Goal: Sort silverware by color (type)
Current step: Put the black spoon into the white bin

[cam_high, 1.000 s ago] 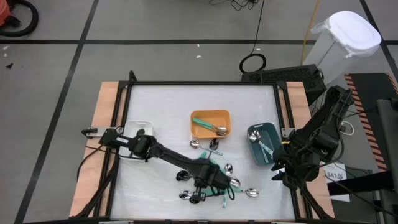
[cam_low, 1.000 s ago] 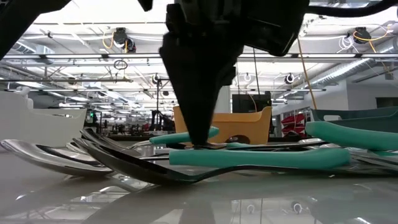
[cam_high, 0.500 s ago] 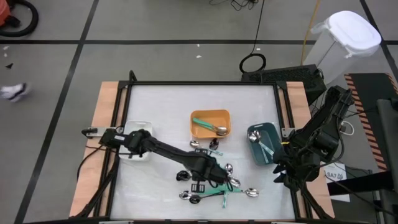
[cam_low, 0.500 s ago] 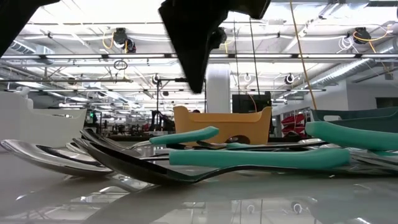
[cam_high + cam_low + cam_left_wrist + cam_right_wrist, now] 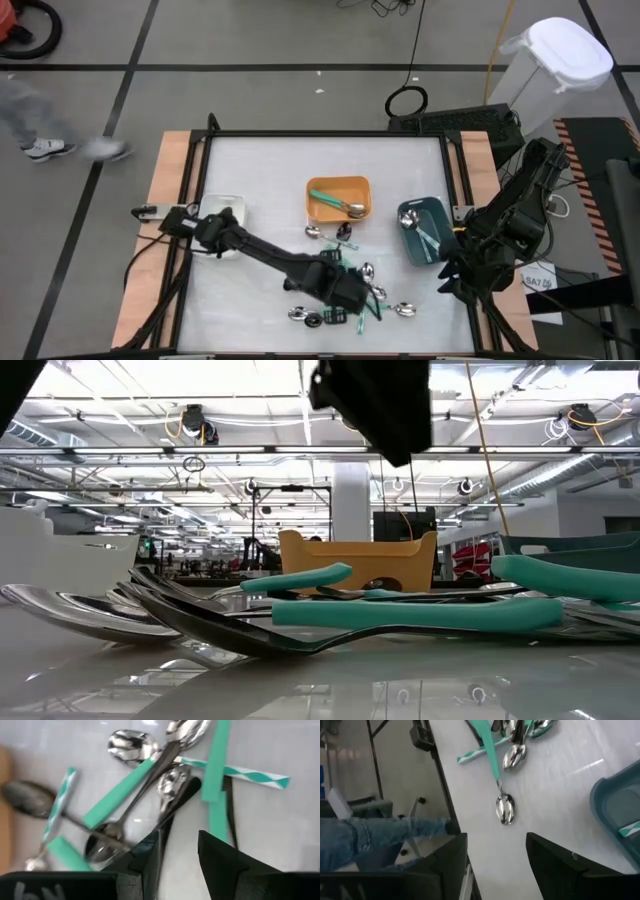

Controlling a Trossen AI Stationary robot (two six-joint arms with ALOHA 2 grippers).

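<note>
The silverware (image 5: 345, 290) lies in a tangled heap near the table's (image 5: 260, 170) front edge; single pieces are hard to separate. The left gripper (image 5: 179, 851) hovers above it, fingers slightly apart, empty. The right gripper (image 5: 496, 851) waits over the table's right edge, open, empty.

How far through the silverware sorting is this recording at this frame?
Partly done. The orange bin holds a teal-handled spoon, and the dark teal bin holds a couple of utensils. In hand: nothing; the left gripper hovers, fingers apart, over the silverware pile at the table's near edge. The right gripper waits over the table's right side. Left: the whole pile; the white bin looks empty.
</note>
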